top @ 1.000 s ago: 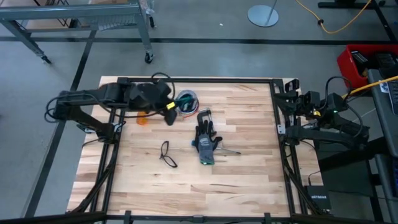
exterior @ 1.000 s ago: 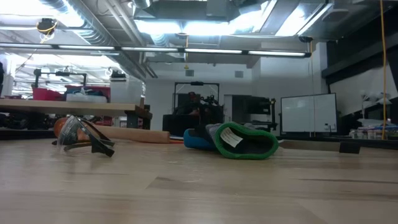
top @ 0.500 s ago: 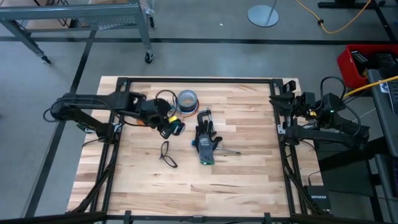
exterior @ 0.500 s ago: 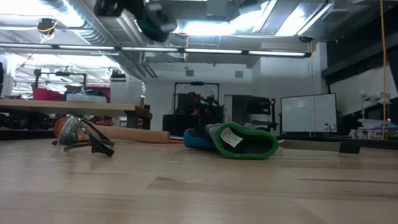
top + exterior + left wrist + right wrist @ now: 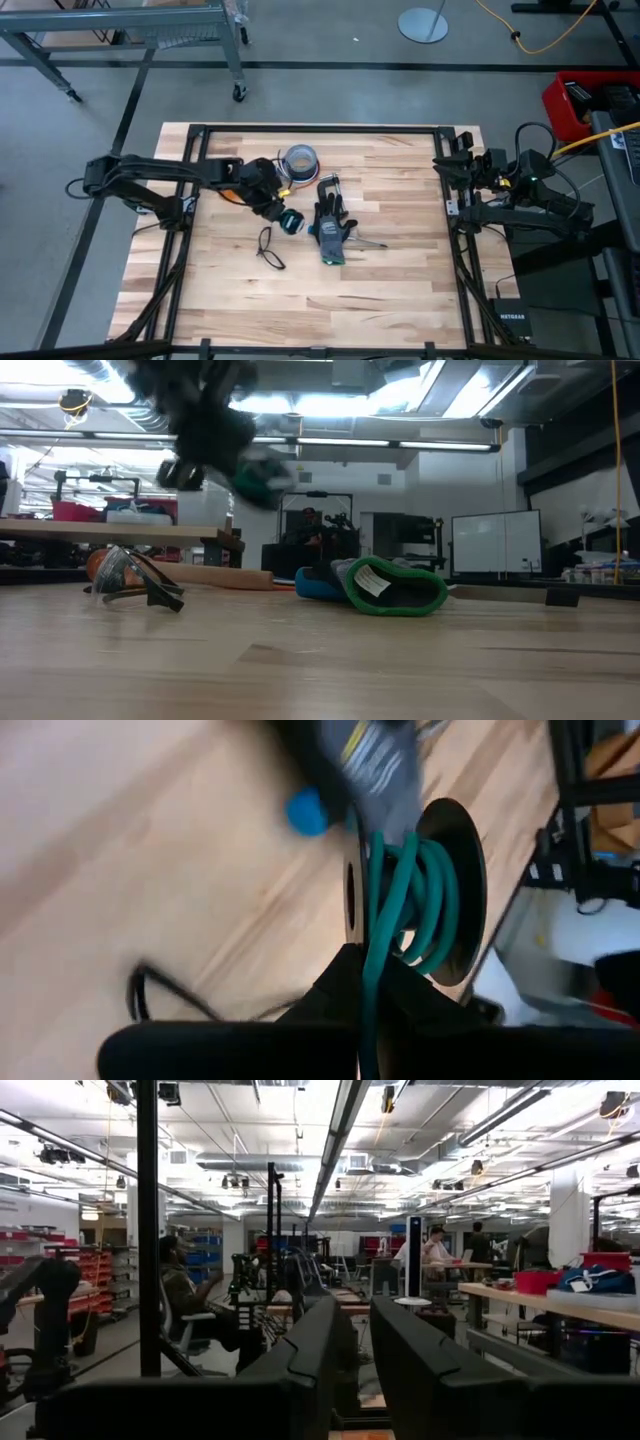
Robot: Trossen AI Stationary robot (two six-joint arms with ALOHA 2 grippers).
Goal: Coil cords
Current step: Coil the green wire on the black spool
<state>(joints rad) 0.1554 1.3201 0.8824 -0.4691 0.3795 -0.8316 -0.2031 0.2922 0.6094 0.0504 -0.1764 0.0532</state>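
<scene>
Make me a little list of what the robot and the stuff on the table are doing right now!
left end effector: shut on the spool of teal cord, above the table
right end effector: waiting at the table's right edge
loose cord: lying on the table near the spool
glove: lying mid-table
tape roll: near the far edge

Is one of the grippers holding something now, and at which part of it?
The left gripper holds the spool of teal cord, pinched at its rim. The right gripper holds nothing.

Tape roll near table's far edge — work glove mid-table (cuff green).
</scene>
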